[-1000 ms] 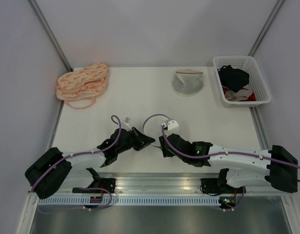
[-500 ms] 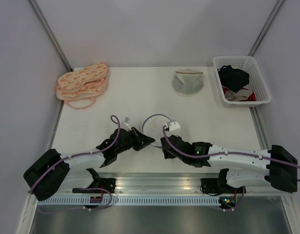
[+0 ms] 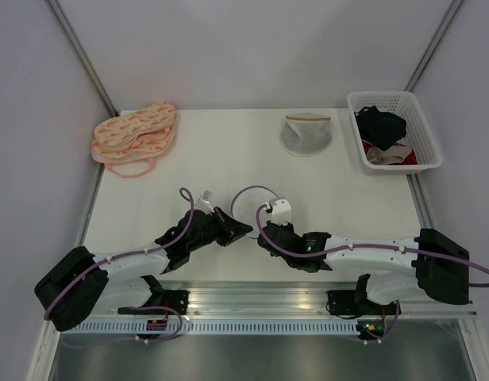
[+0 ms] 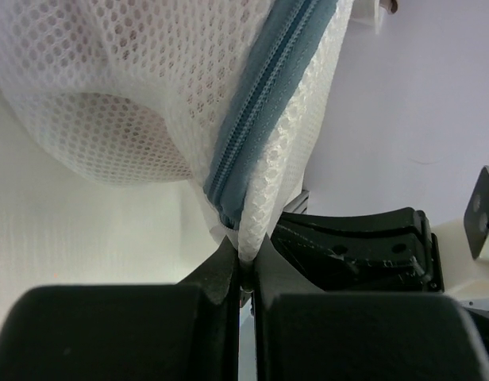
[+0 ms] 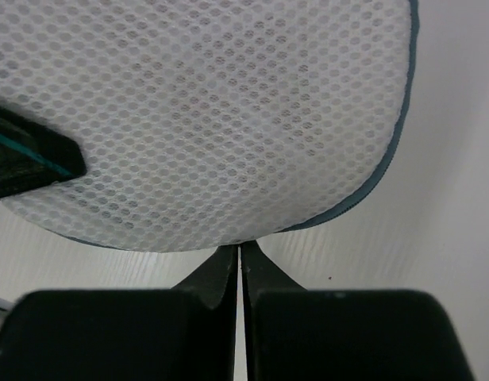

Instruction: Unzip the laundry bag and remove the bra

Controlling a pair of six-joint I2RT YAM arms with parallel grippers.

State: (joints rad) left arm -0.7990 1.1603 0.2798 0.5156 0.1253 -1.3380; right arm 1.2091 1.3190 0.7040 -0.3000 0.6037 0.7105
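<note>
The laundry bag (image 3: 251, 205), round white mesh with a thin dark hoop, lies near the table's front middle between my two grippers. My left gripper (image 3: 243, 231) (image 4: 246, 258) is shut on the bag's mesh edge, right beside the blue-grey zipper (image 4: 264, 95). My right gripper (image 3: 259, 228) (image 5: 240, 250) is shut, its tips touching the bag's (image 5: 213, 111) lower rim. Whether it pinches anything there, I cannot tell. The bra is hidden; only a pale rounded bulge shows through the mesh in the left wrist view.
A stack of peach-orange patterned bras (image 3: 135, 131) lies at the back left. A greyer round mesh bag (image 3: 306, 133) sits at the back middle. A white basket (image 3: 387, 94) of dark and red clothes stands at the back right. Grey walls enclose the table.
My right gripper has closed from half open and its arm has edged left toward the bag. The left gripper has kept its grip and place.
</note>
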